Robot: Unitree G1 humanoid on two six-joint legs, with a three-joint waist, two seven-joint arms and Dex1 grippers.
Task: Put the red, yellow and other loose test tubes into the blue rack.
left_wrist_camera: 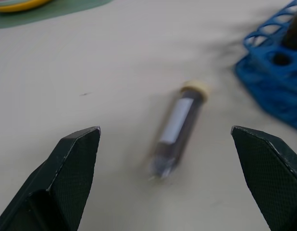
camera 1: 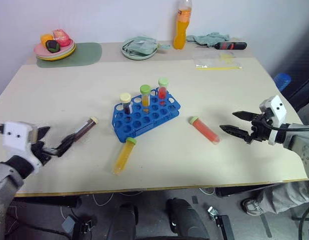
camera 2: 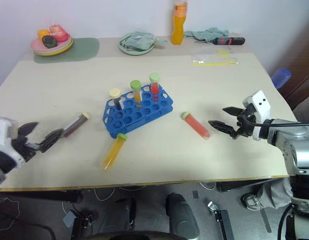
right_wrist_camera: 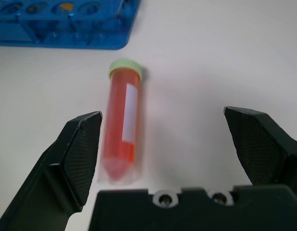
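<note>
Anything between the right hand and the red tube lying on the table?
Nothing visible. The right hand, open, faces the red tube across bare table. The blue rack sits beyond the tube.

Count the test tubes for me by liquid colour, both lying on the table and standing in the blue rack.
Red: 2, loose, racked
Yellow: 2, loose, racked
Dark maroon: 2, loose, racked
Total: 6
</note>
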